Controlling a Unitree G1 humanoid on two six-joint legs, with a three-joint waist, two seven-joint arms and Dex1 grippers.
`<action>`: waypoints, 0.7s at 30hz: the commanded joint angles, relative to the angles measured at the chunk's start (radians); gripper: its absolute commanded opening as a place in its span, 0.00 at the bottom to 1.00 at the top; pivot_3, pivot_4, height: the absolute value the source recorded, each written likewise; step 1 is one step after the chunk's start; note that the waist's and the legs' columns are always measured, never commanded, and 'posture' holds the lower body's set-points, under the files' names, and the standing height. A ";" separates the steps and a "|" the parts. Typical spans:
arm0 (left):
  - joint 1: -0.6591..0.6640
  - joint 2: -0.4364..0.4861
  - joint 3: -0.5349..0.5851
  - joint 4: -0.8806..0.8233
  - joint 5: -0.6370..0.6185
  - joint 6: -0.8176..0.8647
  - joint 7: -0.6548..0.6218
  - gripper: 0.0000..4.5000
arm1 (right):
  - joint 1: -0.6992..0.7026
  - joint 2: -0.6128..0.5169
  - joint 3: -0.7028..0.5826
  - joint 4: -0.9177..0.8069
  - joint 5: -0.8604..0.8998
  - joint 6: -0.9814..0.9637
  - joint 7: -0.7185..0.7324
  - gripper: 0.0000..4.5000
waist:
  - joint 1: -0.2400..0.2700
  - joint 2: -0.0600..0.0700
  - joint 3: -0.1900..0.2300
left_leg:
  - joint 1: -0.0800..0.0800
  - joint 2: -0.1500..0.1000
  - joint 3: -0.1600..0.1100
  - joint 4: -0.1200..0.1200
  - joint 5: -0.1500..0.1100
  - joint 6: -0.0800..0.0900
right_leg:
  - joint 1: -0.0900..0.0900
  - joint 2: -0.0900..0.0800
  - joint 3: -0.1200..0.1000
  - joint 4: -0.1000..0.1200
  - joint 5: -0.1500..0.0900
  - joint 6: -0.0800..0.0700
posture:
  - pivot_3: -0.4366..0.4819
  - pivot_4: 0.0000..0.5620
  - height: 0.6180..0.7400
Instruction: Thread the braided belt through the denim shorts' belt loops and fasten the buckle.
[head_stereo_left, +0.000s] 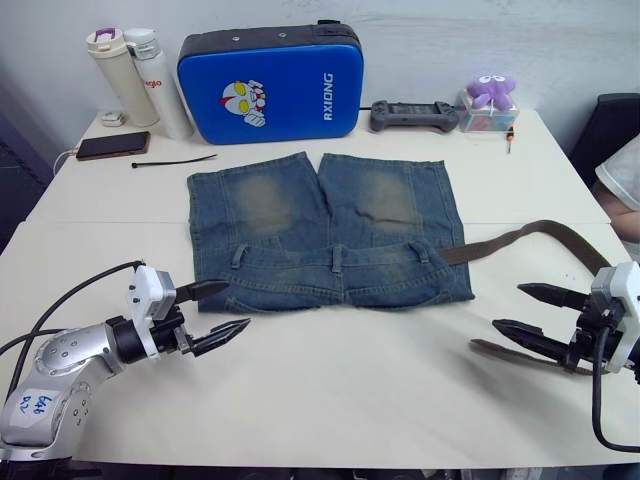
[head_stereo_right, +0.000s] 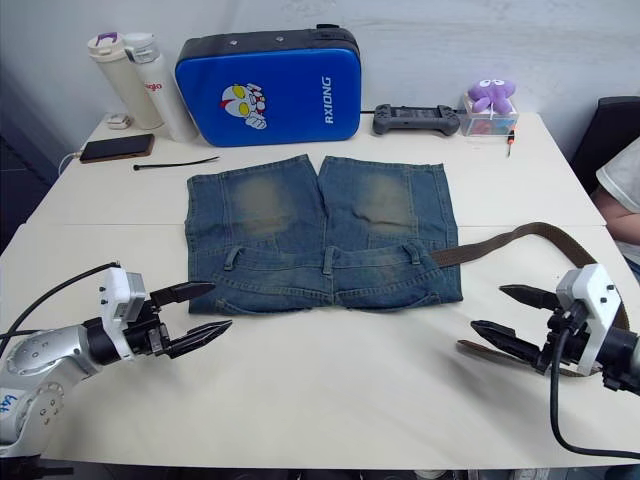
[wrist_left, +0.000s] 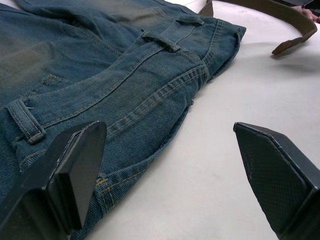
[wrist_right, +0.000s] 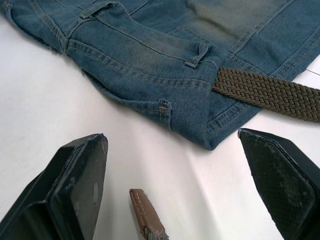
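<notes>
Right now both grippers, L (head_stereo_left: 232, 307) & R (head_stereo_left: 520, 308), hover spread, holding nothing. Shorts (head_stereo_left: 325, 235) lie flat mid-table; belt (head_stereo_left: 520, 238) enters waistband on R side, tip (wrist_right: 146, 214) lying just under R gripper. Risk: a loose pinch slips off the tip; a pull bunches the denim.

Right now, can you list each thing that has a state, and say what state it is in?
Denim shorts: flat on the table, waistband nearest the robot.
Braided belt: one end under the shorts' right side, unfastened, leather tip free on the table.
Left hand: open, empty.
Right hand: open, empty.
Blue case: closed, upright.
</notes>
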 joint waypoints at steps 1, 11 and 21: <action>-0.013 -0.013 0.027 -0.013 -0.019 -0.005 0.013 0.99 | -0.014 0.016 -0.003 0.013 -0.011 -0.032 0.013 1.00 | 0.000 0.000 0.000 | 0.000 0.000 0.000 0.000 0.000 0.000 | 0.000 0.000 0.000 0.000 0.000 0.000 | 0.48 0.27 0.99; -0.046 -0.033 0.021 -0.004 -0.023 0.009 0.024 0.99 | -0.050 0.042 0.034 0.041 -0.044 -0.052 0.010 1.00 | -0.001 0.000 0.000 | 0.000 0.000 0.000 0.000 0.000 0.000 | 0.000 0.000 0.000 0.000 0.000 0.000 | 0.48 0.27 0.99; -0.057 -0.022 0.014 -0.027 -0.059 0.059 0.002 0.99 | -0.055 0.043 -0.002 -0.070 0.036 0.067 -0.034 1.00 | 0.000 0.000 0.000 | 0.000 0.000 0.000 0.000 0.000 0.000 | 0.000 0.000 0.000 0.000 0.000 0.000 | 0.48 0.27 0.99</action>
